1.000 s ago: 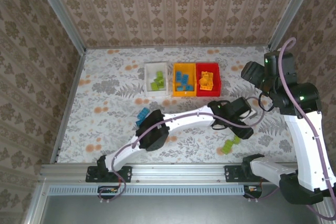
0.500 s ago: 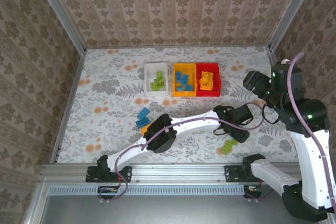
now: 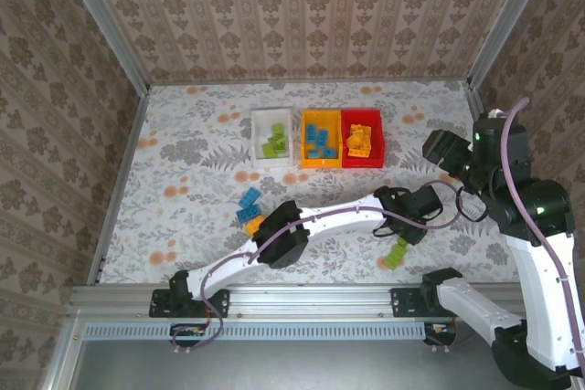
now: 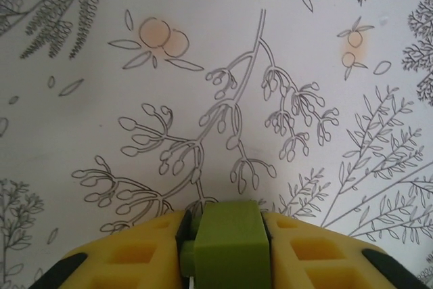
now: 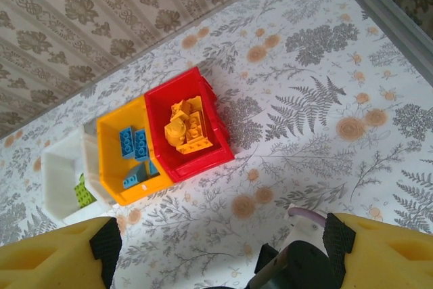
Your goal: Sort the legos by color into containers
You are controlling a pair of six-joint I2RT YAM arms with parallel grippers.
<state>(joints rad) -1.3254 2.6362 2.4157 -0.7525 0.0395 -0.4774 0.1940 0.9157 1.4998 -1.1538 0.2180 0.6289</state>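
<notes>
Three containers point(image 3: 321, 112) side by side at rear, legos point(image 3: 318, 139) inside; loose legos point(image 3: 249, 205) nearer, left and right.

Qty: 3 bins – white bin point(image 3: 265, 123), yellow bin point(image 3: 320, 164), red bin point(image 3: 363, 163); outside: 2 blue legos point(image 3: 249, 195) point(image 3: 245, 214), 1 orange lego point(image 3: 253, 224), 2 green legos point(image 3: 396, 256) point(image 4: 230, 241).

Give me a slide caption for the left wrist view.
Left gripper shut on a lime green lego, with the floral tabletop beyond.

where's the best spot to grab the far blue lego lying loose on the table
Probably by its two long sides, straight down from above: the blue lego lies flat and skewed on the table, so turn the wrist to match. A second blue lego sits close on its near side, so stay off that end.
</notes>
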